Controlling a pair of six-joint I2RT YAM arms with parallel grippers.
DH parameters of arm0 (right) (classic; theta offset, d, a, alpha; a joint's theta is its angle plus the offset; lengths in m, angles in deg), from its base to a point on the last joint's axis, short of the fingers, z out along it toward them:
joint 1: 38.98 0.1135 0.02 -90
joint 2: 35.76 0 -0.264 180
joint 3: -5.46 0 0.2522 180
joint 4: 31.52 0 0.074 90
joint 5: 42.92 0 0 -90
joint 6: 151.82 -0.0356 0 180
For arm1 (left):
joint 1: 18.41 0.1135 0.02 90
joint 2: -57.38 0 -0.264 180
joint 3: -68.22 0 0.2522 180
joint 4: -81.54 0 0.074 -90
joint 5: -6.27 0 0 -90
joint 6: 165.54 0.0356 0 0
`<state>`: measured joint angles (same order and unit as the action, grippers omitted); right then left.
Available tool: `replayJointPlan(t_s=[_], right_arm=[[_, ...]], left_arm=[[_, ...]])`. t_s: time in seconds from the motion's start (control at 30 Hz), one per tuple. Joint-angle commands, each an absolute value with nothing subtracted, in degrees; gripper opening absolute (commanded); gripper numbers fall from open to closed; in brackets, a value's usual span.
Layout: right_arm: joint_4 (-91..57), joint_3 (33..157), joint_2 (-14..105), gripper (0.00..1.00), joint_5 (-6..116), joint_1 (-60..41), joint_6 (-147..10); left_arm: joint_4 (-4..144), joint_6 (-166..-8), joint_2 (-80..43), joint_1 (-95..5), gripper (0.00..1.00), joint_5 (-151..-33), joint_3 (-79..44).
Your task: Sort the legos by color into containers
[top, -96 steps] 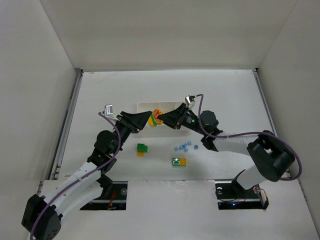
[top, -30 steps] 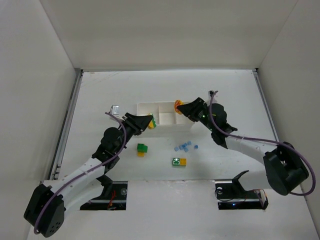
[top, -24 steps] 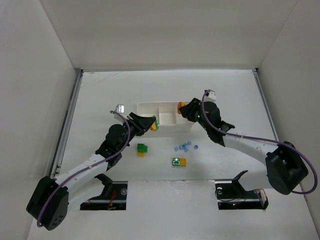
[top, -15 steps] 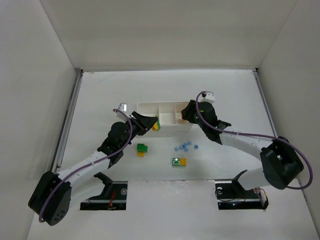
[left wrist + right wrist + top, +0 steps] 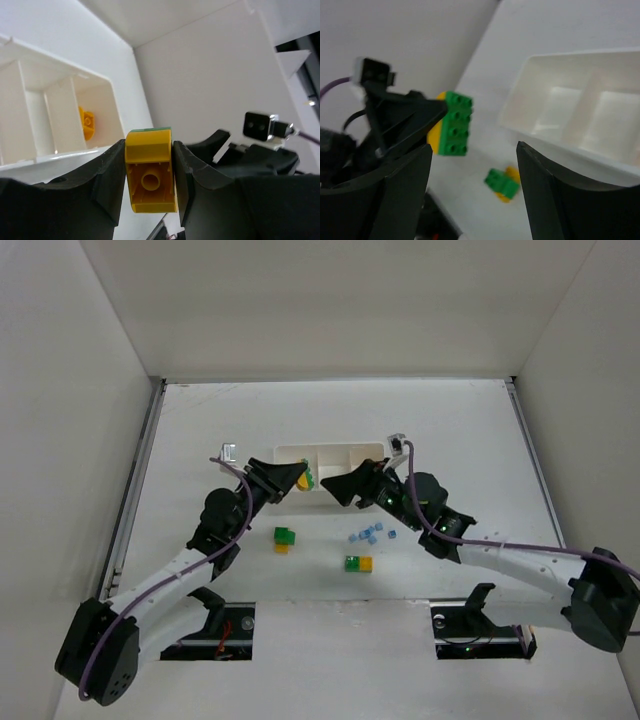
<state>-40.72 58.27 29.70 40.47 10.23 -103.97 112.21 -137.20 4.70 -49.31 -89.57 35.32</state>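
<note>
My left gripper (image 5: pixel 297 479) (image 5: pixel 149 152) is shut on a yellow brick (image 5: pixel 150 172) stacked with a green brick (image 5: pixel 454 123), held in the air at the left end of the white three-compartment tray (image 5: pixel 330 448) (image 5: pixel 30 100) (image 5: pixel 555 142). My right gripper (image 5: pixel 337 490) (image 5: pixel 474 147) is open and empty, over the tray's front wall, facing that held pair. An orange brick (image 5: pixel 87 122) lies in the tray's right compartment. Loose on the table are a green-yellow pair (image 5: pixel 285 538) (image 5: pixel 504 182), another pair (image 5: pixel 358 563) and several tiny blue bricks (image 5: pixel 370 534).
White walls (image 5: pixel 110 390) enclose the table on the left, back and right. The right arm's forearm (image 5: pixel 470 535) stretches across the table to the right of the blue bricks. Both arm bases (image 5: pixel 220 625) sit at the near edge.
My right gripper carried an orange brick to the tray's right compartment, opened and let it go, then swung left toward the left gripper. The left gripper keeps its grip on the yellow-green pair.
</note>
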Motion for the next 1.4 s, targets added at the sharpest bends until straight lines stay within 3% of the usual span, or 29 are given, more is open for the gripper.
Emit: replayJointPlan(t_s=[0.0, 0.27, 0.5, 1.37], right_arm=[[-56.75, 55.53, 30.51, 0.76, 49.79, 11.78, -111.82], [-69.86, 54.82, 36.31, 0.77, 57.19, 11.52, -120.18], [-74.18, 54.73, 39.30, 0.64, 59.92, 9.76, -124.14], [-80.42, 54.21, 45.19, 0.45, 61.68, 8.26, -128.97]], left_arm=[[122.53, -140.31, 6.05, -48.16, 0.21, -92.51, 36.70], [127.72, -145.93, 7.55, -48.42, 0.21, -92.52, 38.90], [128.52, -147.52, 7.99, -49.39, 0.21, -91.99, 39.16], [128.60, -147.61, 8.34, -50.27, 0.21, -91.90, 39.87]])
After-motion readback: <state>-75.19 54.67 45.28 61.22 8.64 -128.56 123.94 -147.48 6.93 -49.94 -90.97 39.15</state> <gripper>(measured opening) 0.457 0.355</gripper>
